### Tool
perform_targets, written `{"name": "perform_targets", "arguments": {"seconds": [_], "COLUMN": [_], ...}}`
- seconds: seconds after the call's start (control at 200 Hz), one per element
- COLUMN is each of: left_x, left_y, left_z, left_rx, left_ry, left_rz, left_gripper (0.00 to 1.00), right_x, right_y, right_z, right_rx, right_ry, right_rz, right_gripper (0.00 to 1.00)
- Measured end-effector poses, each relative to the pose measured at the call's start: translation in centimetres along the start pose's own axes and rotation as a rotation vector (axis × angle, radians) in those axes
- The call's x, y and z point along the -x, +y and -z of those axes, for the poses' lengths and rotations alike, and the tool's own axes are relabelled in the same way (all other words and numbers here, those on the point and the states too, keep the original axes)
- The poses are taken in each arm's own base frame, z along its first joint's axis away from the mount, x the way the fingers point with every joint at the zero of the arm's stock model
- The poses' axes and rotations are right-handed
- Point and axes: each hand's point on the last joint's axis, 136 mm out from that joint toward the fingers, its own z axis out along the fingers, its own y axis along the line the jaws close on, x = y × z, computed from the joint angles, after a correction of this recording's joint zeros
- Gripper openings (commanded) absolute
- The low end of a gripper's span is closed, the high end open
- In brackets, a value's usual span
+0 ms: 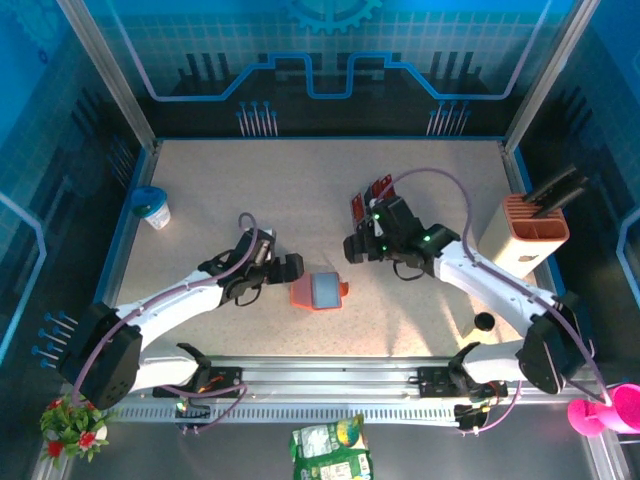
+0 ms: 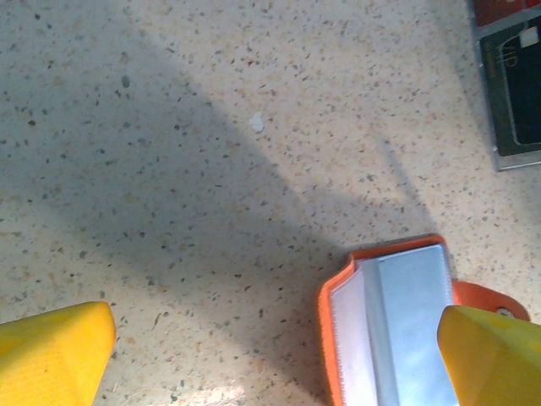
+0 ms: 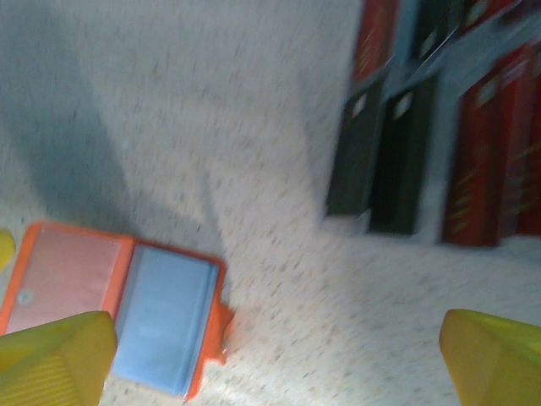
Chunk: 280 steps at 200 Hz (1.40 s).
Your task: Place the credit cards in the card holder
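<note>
The left claw (image 1: pixel 289 268) stands wide apart with nothing clamped. In the left wrist view its two yellow fingers (image 2: pixel 52 356) sit at the bottom corners, with bare speckled desk (image 2: pixel 211 152) between them. The card holder (image 2: pixel 396 328) lies open and flat just inside the finger on the picture's right, and that finger covers part of its orange tab. Whether finger and holder touch cannot be told. Past the holder, in the upper right corner of that view, lies a black card with a red one above it, both among the credit cards (image 2: pixel 516 93).

The right claw (image 1: pixel 356 248) is also spread wide and holds nothing. In the right wrist view its yellow fingers (image 3: pixel 56 359) frame a strip of bare desk. The card holder (image 3: pixel 118 300) lies just ahead of the finger on the picture's left, opened out with a pale pink panel bearing a round snap and a grey-blue panel beside it. The credit cards (image 3: pixel 439 127) lie well apart from it at the upper right, black and red ones side by side; that view is blurred.

From above, the card holder (image 1: pixel 318 291) rests on the desk between the two claws, just beside the left one. The credit cards (image 1: pixel 366 204) lie just beyond the right claw, on its far side. A salmon-and-white box (image 1: pixel 522 238) stands towards the right edge, and a white cup (image 1: pixel 153 210) with a blue top towards the left.
</note>
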Motion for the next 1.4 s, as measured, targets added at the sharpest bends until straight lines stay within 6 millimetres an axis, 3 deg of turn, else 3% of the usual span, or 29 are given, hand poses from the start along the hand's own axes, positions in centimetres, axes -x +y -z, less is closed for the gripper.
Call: {"name": "perform_targets", "arguments": {"seconds": [0.16, 0.27, 0.365, 0.47, 0.59, 0.71, 0.83, 1.401], "left_x": [0.6, 1.0, 1.0, 0.9, 0.9, 0.9, 0.9, 0.8], "left_y": [-0.8, -1.2, -1.3, -1.4, -1.4, -1.4, -1.5, -1.7], "left_z": [0.5, 0.7, 0.9, 0.9, 0.9, 0.9, 0.9, 0.9], "left_rx": [-0.024, -0.038, -0.045, -0.05, -0.051, -0.051, -0.052, -0.058], "left_ry": [-0.014, -0.021, -0.023, -0.019, -0.018, -0.018, -0.018, -0.018], "left_rz": [-0.001, -0.001, -0.001, -0.002, -0.003, -0.003, -0.003, -0.008], "left_gripper": [0.99, 0.99, 0.99, 0.99, 0.99, 0.99, 0.99, 0.99], "right_x": [3.8, 4.9, 5.1, 4.9, 4.3, 2.8, 1.9, 3.1], "right_y": [-2.1, -2.9, -2.7, -1.6, -1.0, -1.5, -2.5, -4.5], "right_z": [3.7, 5.5, 5.8, 4.7, 2.1, -0.5, -2.5, -6.7], "right_rx": [-0.05, -0.033, 0.004, 0.055, 0.071, 0.039, -0.024, -0.255], "right_ry": [-0.145, -0.2, -0.203, -0.155, -0.069, 0.026, 0.1, 0.226], "right_rz": [-0.011, -0.023, -0.016, 0.001, 0.002, -0.004, -0.012, 0.067], "right_gripper": [1.0, 1.0, 0.97, 0.8, 0.65, 0.51, 0.43, 0.31]}}
